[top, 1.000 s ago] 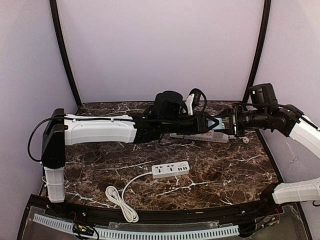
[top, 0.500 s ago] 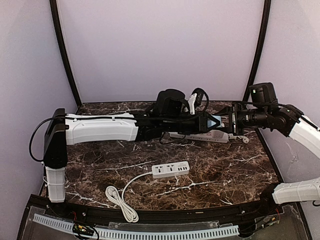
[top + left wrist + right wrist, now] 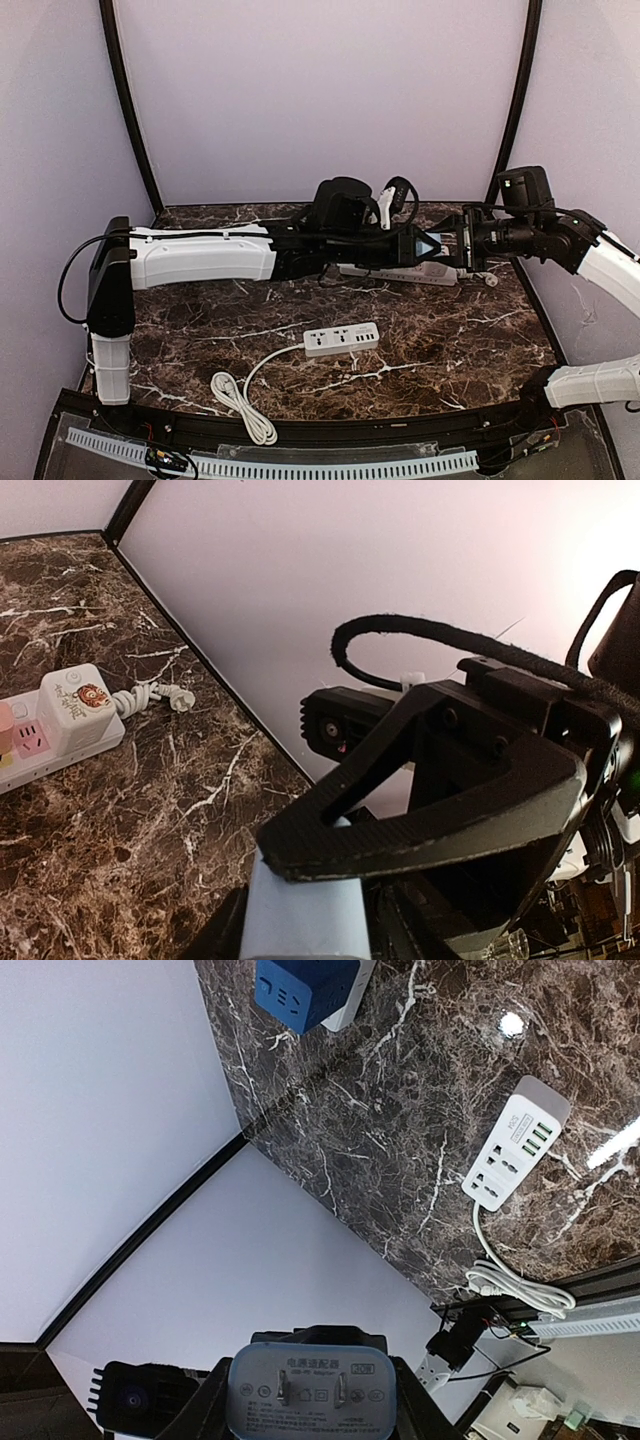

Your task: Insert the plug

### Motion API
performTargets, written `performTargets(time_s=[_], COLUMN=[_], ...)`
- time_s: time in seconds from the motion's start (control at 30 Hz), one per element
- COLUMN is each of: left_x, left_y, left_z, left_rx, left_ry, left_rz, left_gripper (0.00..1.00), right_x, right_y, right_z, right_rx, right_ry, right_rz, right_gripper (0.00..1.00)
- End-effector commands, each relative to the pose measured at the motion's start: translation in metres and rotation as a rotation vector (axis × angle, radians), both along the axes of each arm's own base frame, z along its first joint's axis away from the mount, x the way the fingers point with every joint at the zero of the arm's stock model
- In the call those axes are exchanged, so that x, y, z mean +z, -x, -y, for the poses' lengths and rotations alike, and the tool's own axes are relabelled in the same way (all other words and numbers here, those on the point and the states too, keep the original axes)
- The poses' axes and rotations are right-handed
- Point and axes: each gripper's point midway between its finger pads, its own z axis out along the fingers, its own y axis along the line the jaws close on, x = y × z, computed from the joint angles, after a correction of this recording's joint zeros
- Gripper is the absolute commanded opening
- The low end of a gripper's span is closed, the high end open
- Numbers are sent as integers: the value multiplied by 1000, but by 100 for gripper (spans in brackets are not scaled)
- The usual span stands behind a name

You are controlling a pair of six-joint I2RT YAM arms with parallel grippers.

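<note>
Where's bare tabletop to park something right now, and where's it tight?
Free: front right, between the white power strip and the right edge of the table; also front left, between the coiled cord and the left arm. Crowded: the back, where the right arm meets it over the far strip.

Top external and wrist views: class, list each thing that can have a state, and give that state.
Light blue power adapter: held above the dark marble table, prongs bare, not inserted.
Left gripper: at the adapter; grip cannot be told.
Right gripper: at the adapter; holding it.
Near white rectangular power strip: flat on the table, sockets empty.
Blue cube socket: plugged into the far power strip, shown faces empty.
</note>
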Motion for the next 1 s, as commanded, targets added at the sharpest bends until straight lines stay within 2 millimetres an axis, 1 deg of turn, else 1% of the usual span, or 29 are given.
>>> performTargets(time_s=[0.0, 0.1, 0.43, 0.5, 0.53, 0.57, 0.6, 0.67, 0.7, 0.73, 0.77, 0.8, 0.87, 0.9, 0.93, 0.97], left_x=[21, 22, 19, 18, 19, 20, 20, 21, 22, 21, 20, 21, 20, 20, 21, 20], left_y=[2, 0, -1, 0, 0, 0, 0, 1, 0, 1, 1, 2, 3, 3, 4, 4], left_z=[-3, -4, -8, -8, -7, -7, -7, -7, -7, -7, -8, -8, -10, -10, -12, -13], left_rx=[-7, -6, 0, 0, -2, -2, -4, -7, -6, -8, -9, -11, -15, -14, -14, -11], left_ry=[8, 5, -6, -4, 0, 6, 8, 11, 10, 9, 4, 4, -1, -1, -2, -3], left_rz=[36, 42, 36, 34, 35, 37, 37, 41, 41, 40, 38, 36, 35, 36, 37, 37], left_gripper=[44, 40, 33, 28, 22, 18, 10, 2, 1, 1, 1, 1, 1, 1, 1, 1], right_x=[-1, -1, -2, -2, -3, -1, -2, -1, 0, 1, 2, 2, 3, 5, 6, 6], right_y=[3, 3, 4, 4, 4, 4, 4, 4, 3, 3, 3, 3, 3, 2, 2, 3], right_z=[-4, -3, -4, -4, -4, -4, -5, -5, -6, -7, -8, -8, -9, -8, -8, -8], right_rx=[27, 28, 31, 34, 36, 38, 42, 53, 60, 65, 71, 74, 78, 79, 80, 81], right_ry=[-4, -3, -3, -2, -1, 0, 3, 7, 5, 2, -2, -4, -2, -1, 2, 6], right_rz=[17, 15, 13, 14, 14, 19, 22, 33, 46, 53, 61, 67, 75, 83, 87, 86], right_gripper=[0, 0, 0, 0, 0, 0, 0, 0, 0, 3, 12, 28, 70, 87, 96, 98])
